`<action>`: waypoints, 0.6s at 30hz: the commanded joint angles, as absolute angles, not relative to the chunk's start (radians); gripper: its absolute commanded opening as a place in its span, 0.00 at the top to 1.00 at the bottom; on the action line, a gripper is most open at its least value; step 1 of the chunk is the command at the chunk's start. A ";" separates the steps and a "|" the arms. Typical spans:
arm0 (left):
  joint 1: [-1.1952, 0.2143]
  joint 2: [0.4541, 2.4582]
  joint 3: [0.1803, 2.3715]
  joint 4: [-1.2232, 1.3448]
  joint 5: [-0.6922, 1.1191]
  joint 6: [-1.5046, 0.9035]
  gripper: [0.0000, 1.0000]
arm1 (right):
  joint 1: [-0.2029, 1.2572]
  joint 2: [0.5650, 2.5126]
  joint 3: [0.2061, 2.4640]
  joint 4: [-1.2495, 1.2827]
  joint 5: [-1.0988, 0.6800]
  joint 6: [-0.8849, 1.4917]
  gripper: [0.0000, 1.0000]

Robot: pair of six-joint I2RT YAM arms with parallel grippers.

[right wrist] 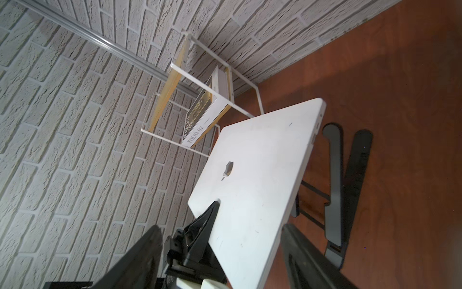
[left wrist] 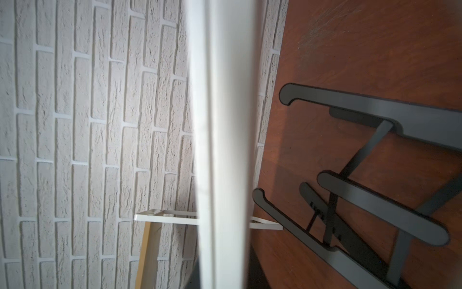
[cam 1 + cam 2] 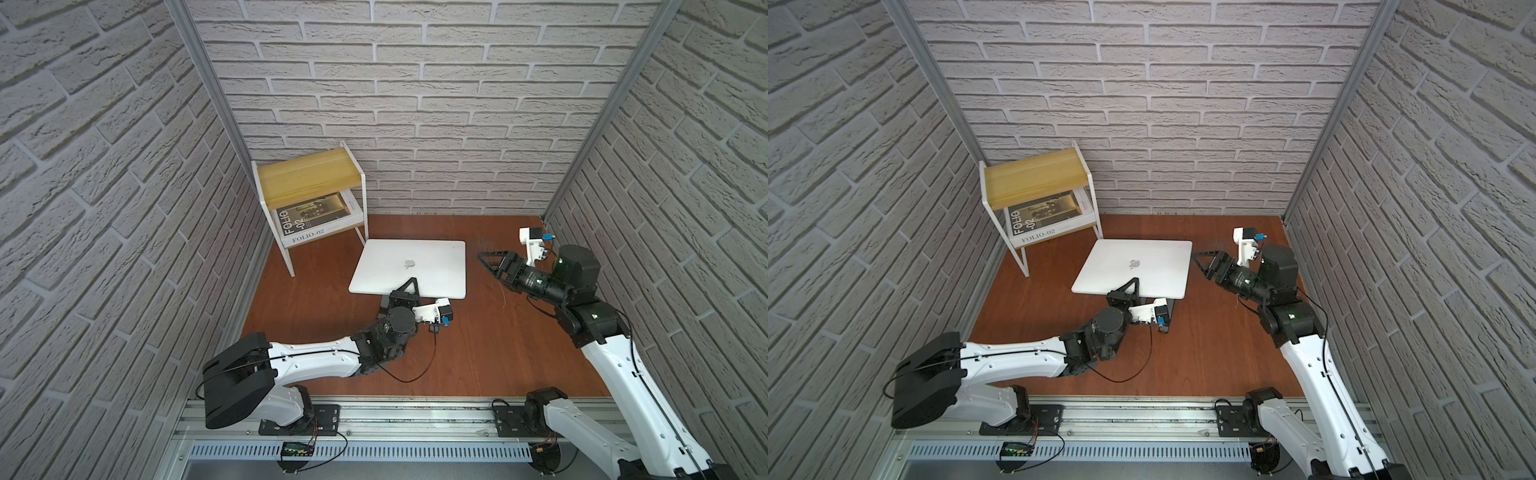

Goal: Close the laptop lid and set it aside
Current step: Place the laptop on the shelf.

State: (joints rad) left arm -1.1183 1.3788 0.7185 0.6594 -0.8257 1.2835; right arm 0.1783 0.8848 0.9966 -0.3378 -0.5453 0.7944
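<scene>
Most of stand (image 1: 336,175) hidden beneath laptop (image 3: 432,270).

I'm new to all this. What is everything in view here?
table: one, reddish-brown, under everything
laptop: one, silver-white, closed, held above the table's middle
stand: one, grey, on the table below the laptop
shelf: one, white frame with yellow boards, back left corner
book: one, white and black, on the shelf's lower board
walls: three, pale brick pattern, around the table
left hand: one, black, shut on the laptop's near edge
right hand: one, black, open, beside the laptop's right edge
</scene>
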 commanded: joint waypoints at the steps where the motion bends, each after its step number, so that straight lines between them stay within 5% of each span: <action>1: -1.146 1.362 0.837 0.893 -0.878 1.425 1.00 | 0.121 0.863 1.002 -0.423 -0.470 0.727 0.22; 18: -1.099 1.425 1.107 0.925 -0.867 1.766 1.00 | -0.090 0.806 0.874 -0.424 -0.523 0.723 0.22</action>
State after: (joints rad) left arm -1.1114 1.4391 1.0218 0.7197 -0.8860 1.6676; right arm -0.0769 0.8146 0.8967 -0.4603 -0.4923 0.7326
